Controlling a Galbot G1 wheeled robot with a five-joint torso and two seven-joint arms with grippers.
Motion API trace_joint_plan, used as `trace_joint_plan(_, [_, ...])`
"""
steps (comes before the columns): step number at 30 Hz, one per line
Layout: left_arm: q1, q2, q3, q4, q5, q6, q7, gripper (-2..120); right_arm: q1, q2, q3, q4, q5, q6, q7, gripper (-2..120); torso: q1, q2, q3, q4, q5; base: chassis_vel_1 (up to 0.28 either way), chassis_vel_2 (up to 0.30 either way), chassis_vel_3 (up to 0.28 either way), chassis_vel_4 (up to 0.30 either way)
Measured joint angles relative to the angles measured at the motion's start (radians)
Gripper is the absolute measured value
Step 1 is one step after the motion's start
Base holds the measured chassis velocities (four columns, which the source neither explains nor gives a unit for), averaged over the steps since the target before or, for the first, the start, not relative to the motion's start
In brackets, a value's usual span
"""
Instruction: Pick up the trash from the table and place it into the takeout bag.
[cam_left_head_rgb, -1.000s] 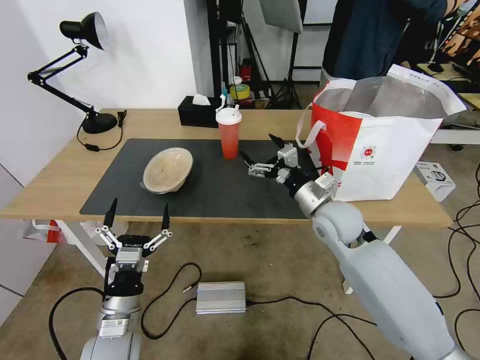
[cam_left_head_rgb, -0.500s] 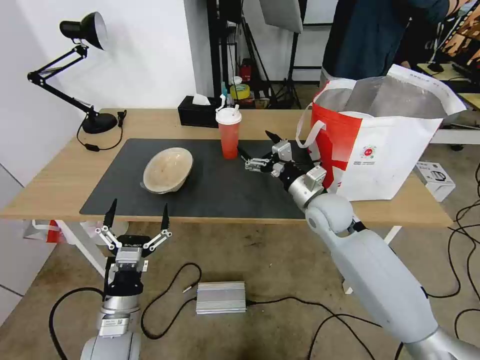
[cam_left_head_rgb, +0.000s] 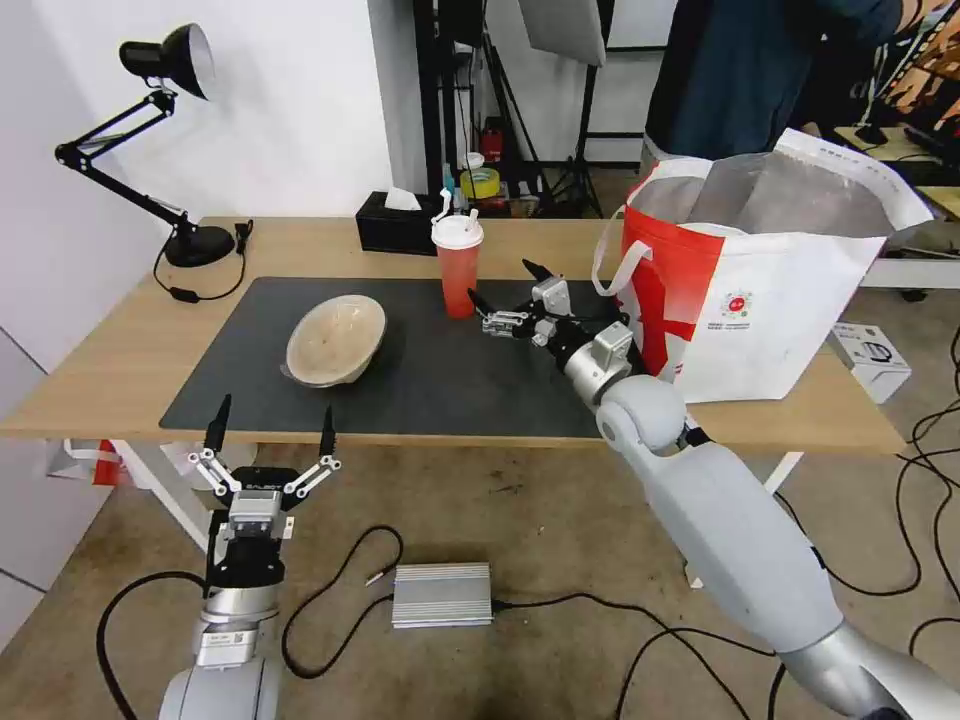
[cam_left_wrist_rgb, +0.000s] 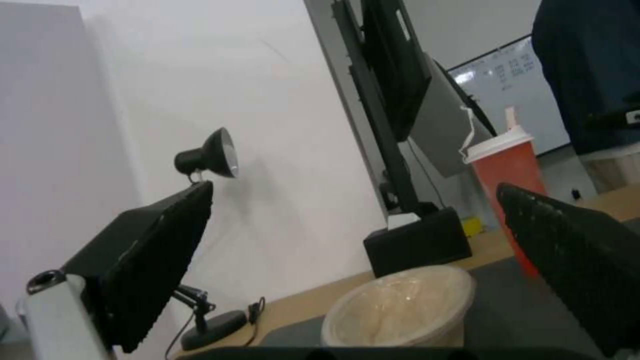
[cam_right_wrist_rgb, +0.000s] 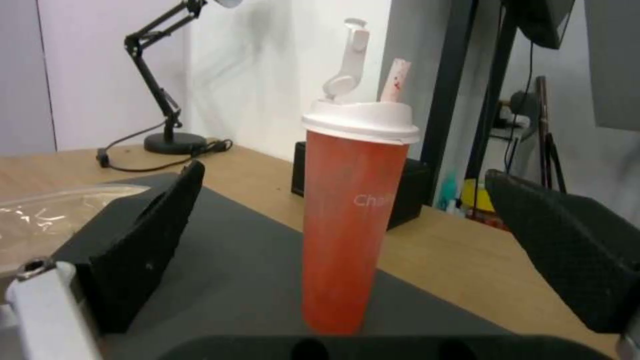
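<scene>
the task is looking partly done at most. on the long light-wood tabletop (cam_left_head_rgb: 130, 350) with its dark grey rectangular mat (cam_left_head_rgb: 430, 385), two pieces of trash are sitting in plain sight: one tall red drink cup with a white lid and straws (cam_left_head_rgb: 458, 265), standing upright near the far edge of the mat, and one shallow beige translucent plastic bowl (cam_left_head_rgb: 335, 338), resting tilted on the mat's left half. no bowl of crawfish scraps is lying on the tabletop; whether it is already inside the bag cannot be told, since the bag's floor is hidden.

the one large boxy white-and-red takeout bag with silver foil lining and white strap handles (cam_left_head_rgb: 770, 290) is standing open at the tabletop's right end.

the right gripper (cam_left_head_rgb: 500, 298) is reaching over the mat just beside the cup, its two black fingers (cam_right_wrist_rgb: 143, 245) spread wide on either side of the cup and not touching it, holding nothing. the left gripper (cam_left_head_rgb: 272, 432) is waiting in front of the tabletop's near edge, fingers wide apart and empty, pointing up toward the bowl.

so both the cup and the beige bowl are yet to be bagged, with the cup judged to be the item in hand.
</scene>
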Motion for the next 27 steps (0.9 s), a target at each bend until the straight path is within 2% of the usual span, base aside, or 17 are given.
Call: trace_joint_plan(27, [0.003,0.0,-0.005,0.002,-0.004,0.0,-0.003,100,0.064,0.048,-0.038,-0.123,-0.03,0.019,-0.006,100,0.0,0.0,0.0,0.0,0.0001,0.0,0.0,0.0,0.0])
